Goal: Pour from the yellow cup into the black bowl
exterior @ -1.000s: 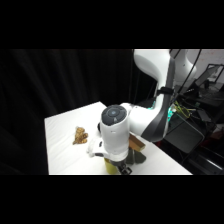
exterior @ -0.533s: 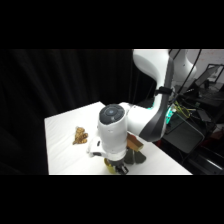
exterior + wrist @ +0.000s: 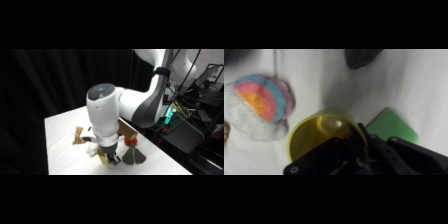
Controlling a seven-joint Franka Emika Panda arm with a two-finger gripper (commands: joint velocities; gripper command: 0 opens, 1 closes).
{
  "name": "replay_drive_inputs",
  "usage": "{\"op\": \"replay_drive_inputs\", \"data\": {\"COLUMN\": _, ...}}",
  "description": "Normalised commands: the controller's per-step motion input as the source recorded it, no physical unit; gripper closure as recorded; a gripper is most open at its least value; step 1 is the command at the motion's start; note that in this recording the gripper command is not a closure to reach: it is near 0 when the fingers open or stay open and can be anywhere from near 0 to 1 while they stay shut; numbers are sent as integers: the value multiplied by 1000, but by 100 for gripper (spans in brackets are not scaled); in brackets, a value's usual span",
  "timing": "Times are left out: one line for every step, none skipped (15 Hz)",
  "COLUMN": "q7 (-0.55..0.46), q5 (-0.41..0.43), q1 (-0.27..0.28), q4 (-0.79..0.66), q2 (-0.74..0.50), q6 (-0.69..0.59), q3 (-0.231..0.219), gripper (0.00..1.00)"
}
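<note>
The yellow cup [image 3: 314, 142] fills the lower middle of the wrist view, with its shiny bottom showing inside it. My gripper [image 3: 351, 145] rises from the bottom edge and is shut on the cup's rim at its right side. In the side view the cup [image 3: 104, 159] shows only as a yellow patch under my gripper [image 3: 112, 156], low over the table's front. A dark rounded shape [image 3: 361, 57] lies at the wrist view's top edge; I cannot tell whether it is the black bowl. The bowl does not show in the side view.
A pink-blue-white egg-shaped toy [image 3: 261, 105] lies just left of the cup. A green flat thing [image 3: 394, 125] sits to its right. In the side view a dark green fan-shaped thing [image 3: 134, 157], a brown item [image 3: 78, 134] and a cardboard piece [image 3: 128, 131] surround the gripper.
The arm's wrist has risen a little and shifted slightly left, the yellow cup still under the gripper.
</note>
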Motion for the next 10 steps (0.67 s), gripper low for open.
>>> {"op": "replay_drive_inputs", "data": {"q7": -269, "q5": 225, "q1": -193, "q4": -300, "q2": -750, "q6": -309, "q3": 35, "gripper": 13}}
{"op": "replay_drive_inputs", "data": {"q7": -445, "q5": 333, "q1": -255, "q4": -307, "q2": -698, "q6": -311, "q3": 102, "gripper": 13}}
{"op": "replay_drive_inputs", "data": {"q7": -653, "q5": 483, "q1": -323, "q4": -312, "q2": -636, "q6": -292, "q3": 172, "gripper": 13}}
{"op": "replay_drive_inputs", "data": {"q7": -718, "q5": 557, "q1": -343, "q4": -308, "q2": -567, "q6": -255, "q3": 170, "gripper": 13}}
{"op": "replay_drive_inputs", "data": {"q7": -703, "q5": 561, "q1": -323, "q4": -280, "q2": -484, "q6": -229, "q3": 135, "gripper": 13}}
{"op": "replay_drive_inputs", "data": {"q7": -691, "q5": 569, "q1": -302, "q4": -253, "q2": -410, "q6": -235, "q3": 103, "gripper": 13}}
{"op": "replay_drive_inputs", "data": {"q7": -687, "q5": 578, "q1": -298, "q4": -253, "q2": -367, "q6": -244, "q3": 66, "gripper": 13}}
{"op": "replay_drive_inputs", "data": {"q7": -669, "q5": 567, "q1": -283, "q4": -261, "q2": -338, "q6": -230, "q3": 33, "gripper": 13}}
{"op": "replay_drive_inputs", "data": {"q7": -659, "q5": 563, "q1": -273, "q4": -270, "q2": -322, "q6": -227, "q3": 1, "gripper": 13}}
{"op": "replay_drive_inputs", "data": {"q7": -595, "q5": 514, "q1": -239, "q4": -274, "q2": -308, "q6": -208, "q3": -29, "gripper": 13}}
